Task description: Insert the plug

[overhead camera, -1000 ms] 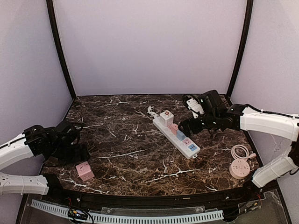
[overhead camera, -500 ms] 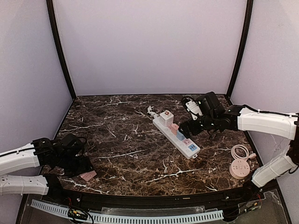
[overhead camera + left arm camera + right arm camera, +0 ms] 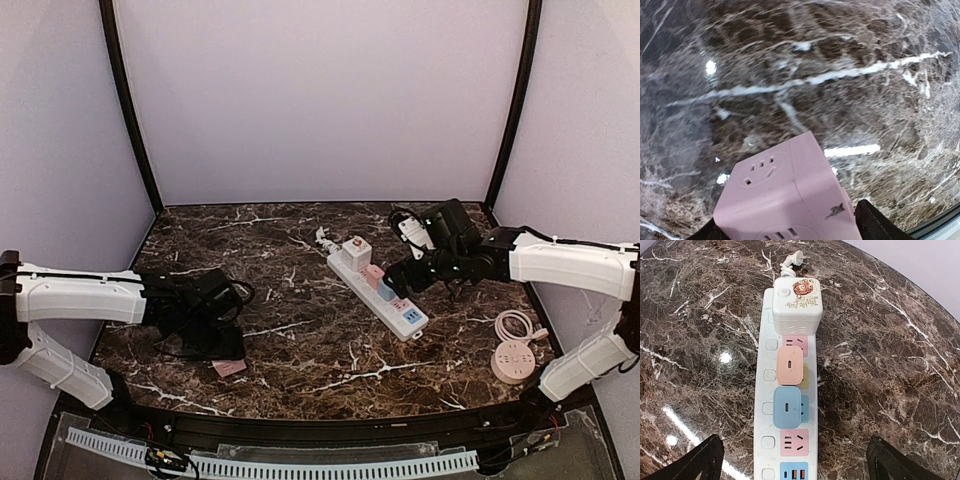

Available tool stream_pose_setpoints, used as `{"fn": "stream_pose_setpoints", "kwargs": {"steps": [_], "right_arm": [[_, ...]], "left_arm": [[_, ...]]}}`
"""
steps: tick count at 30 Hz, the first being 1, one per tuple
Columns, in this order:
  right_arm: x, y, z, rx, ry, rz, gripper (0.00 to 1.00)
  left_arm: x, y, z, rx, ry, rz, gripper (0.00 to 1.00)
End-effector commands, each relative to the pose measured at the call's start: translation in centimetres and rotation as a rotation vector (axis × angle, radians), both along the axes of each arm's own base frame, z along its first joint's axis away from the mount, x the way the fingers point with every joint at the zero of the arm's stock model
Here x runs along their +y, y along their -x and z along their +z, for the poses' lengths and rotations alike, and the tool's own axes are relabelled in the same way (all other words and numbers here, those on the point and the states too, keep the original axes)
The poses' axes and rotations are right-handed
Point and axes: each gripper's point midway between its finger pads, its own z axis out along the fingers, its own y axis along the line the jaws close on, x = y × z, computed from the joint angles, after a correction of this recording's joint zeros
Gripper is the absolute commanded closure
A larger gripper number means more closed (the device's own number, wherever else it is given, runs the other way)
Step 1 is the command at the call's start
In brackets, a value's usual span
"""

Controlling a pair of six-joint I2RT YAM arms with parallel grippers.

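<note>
top view, left claw [image 3: 222, 348]: low over the near left part of the tabletop [image 3: 300, 350], arm reaching in from the left edge.
top view, pink cube adapter [image 3: 229, 367]: just under the left claw, near the front edge, well apart from the power strip; only a pink corner shows.
top view, power strip [image 3: 378, 287]: white, lying at a slant on the right half of the tabletop, with a white cube [image 3: 355, 250] at its far end.
top view, right claw [image 3: 400, 282]: over the middle of the strip.
top view, round socket [image 3: 512, 361]: pink, with a coiled cord, near the right edge.
left wrist view, left claw [image 3: 790, 227]: clenched on the pink cube adapter [image 3: 785, 200], one finger [image 3: 875, 227] against each side; socket faces show on the top and front of the cube.
left wrist view, contact with the tabletop: cannot tell.
right wrist view, right claw [image 3: 800, 460]: released, fingers [image 3: 700, 460] spread wide to either side of the power strip [image 3: 760, 395], touching nothing.
right wrist view, strip contents: white cube [image 3: 796, 305] with a red print, then a peach plug [image 3: 790, 362], then a blue plug [image 3: 786, 407], then a free pink socket [image 3: 792, 442].
</note>
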Motion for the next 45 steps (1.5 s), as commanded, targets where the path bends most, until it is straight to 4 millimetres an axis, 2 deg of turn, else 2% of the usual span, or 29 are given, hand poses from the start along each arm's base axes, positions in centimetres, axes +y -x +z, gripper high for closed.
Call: {"fn": "stream_pose_setpoints", "kwargs": {"steps": [1,2,3,4,7,12,15,16,17,20,27,32,35,39,40,45], "right_arm": [[0.0,0.3,1.5,-0.048,-0.034,0.011,0.01],[0.0,0.4,1.6,-0.049,-0.036,0.010,0.01],[-0.1,0.4,1.6,-0.050,-0.036,0.009,0.01],[-0.1,0.4,1.7,-0.052,-0.038,0.008,0.01],[-0.1,0.4,1.9,-0.056,-0.041,0.010,0.01],[-0.2,0.5,1.9,-0.059,-0.043,0.008,0.01],[-0.2,0.5,2.0,-0.061,-0.046,0.010,0.01],[-0.2,0.5,2.0,-0.060,-0.046,0.010,0.01],[-0.2,0.5,2.0,-0.060,-0.046,0.010,0.01],[-0.2,0.5,2.0,-0.059,-0.047,0.012,0.01],[-0.3,0.6,2.2,-0.065,-0.050,0.009,0.01],[-0.4,0.7,2.5,-0.073,-0.057,0.009,0.01],[-0.5,0.8,2.8,-0.079,-0.062,0.011,0.01],[-0.6,1.0,3.2,-0.090,-0.073,0.011,0.01],[-0.6,1.0,3.3,-0.092,-0.073,0.011,0.01],[-0.7,1.1,3.5,-0.096,-0.077,0.012,0.01]], "left_arm": [[-4.6,-1.6,-0.5,-0.019,-0.001,-0.145,0.40],[-5.9,-2.0,0.1,-0.035,0.009,-0.177,0.40],[-6.3,-1.9,-0.9,-0.015,-0.016,-0.191,0.40],[-7.4,-2.1,-0.5,-0.019,-0.001,-0.211,0.40],[-9.2,-2.2,-1.2,-0.004,-0.004,-0.244,0.39],[-12.0,-2.5,-0.8,-0.014,0.019,-0.296,0.24],[-12.9,-2.7,-0.5,-0.028,0.031,-0.319,0.15],[-13.2,-2.9,-0.1,-0.036,0.041,-0.323,0.13],[-13.5,-3.0,0.2,-0.046,0.048,-0.336,0.05],[-14.7,-3.8,2.2,-0.094,0.078,-0.371,0.02],[-14.9,-5.1,7.6,-0.216,0.078,-0.445,0.01],[-13.4,-5.9,11.1,-0.331,0.020,-0.514,0.01],[-13.0,-6.2,12.7,-0.407,-0.032,-0.637,0.01],[-12.4,-5.5,12.6,-0.396,-0.112,-0.832,0.01],[-12.1,-4.6,12.1,-0.356,-0.129,-0.919,0.01],[-10.8,-3.2,9.7,-0.239,-0.211,-1.087,0.01]]}}
